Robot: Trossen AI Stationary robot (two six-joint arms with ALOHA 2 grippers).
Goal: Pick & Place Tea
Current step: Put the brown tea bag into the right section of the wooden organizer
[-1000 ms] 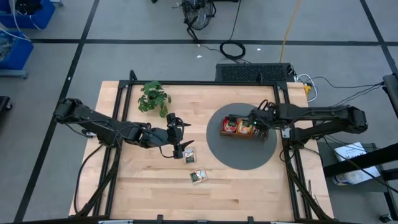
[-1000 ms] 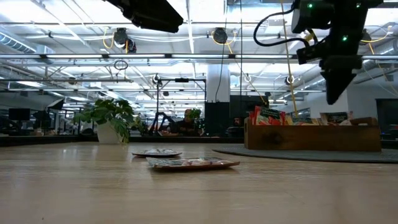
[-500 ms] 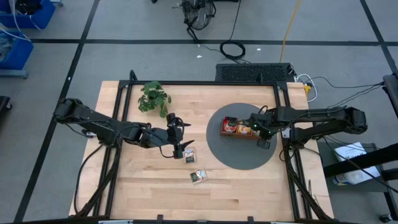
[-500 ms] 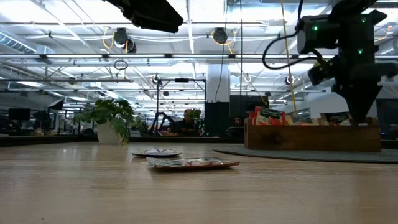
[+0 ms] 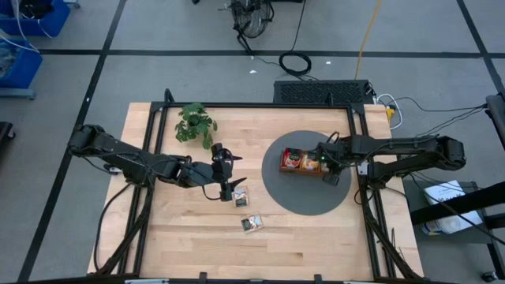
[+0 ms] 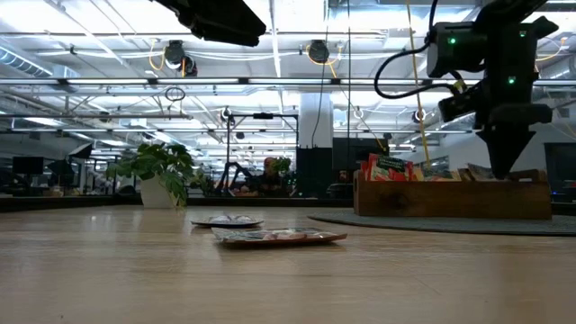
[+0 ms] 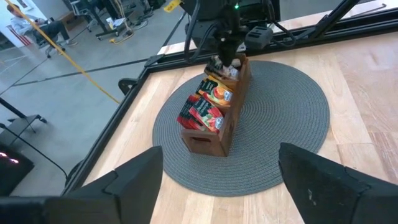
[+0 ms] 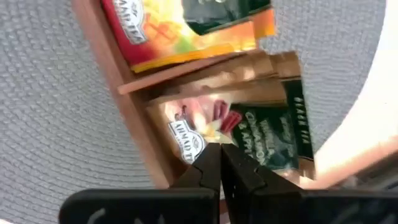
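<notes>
two loose tea sachets lie flat on the bare wooden table (image 5: pixel 181 237): one (image 5: pixel 240 198) just below the left gripper (image 5: pixel 226 175), the other (image 5: pixel 252 224) a little further toward 5 o'clock from it. in the low view they show as two thin flat packets, the nearer one (image 6: pixel 279 237) in front of the farther one (image 6: pixel 227 220). the rest of the tea stands packed upright in the wooden tray (image 5: pixel 306 162), which sits on the round grey mat (image 5: pixel 304 201) at about 3 o'clock from the table's middle; red and orange-yellow packets (image 7: pixel 205 106) fill the compartments nearest the left wrist camera. the left gripper hovers near the table's middle, its fingers (image 7: pixel 134 180) spread wide and holding nothing, facing the tray. the right gripper (image 5: pixel 331 167) hangs over the tray's 3 o'clock end, its fingers (image 8: pixel 219 171) pressed together with nothing between them, tips pointing down at the white-green sachets (image 8: pixel 249 137) in that end compartment. a small leafy plant (image 5: pixel 194 123) stands at about 11 o'clock on the table, well apart from both grippers.
</notes>
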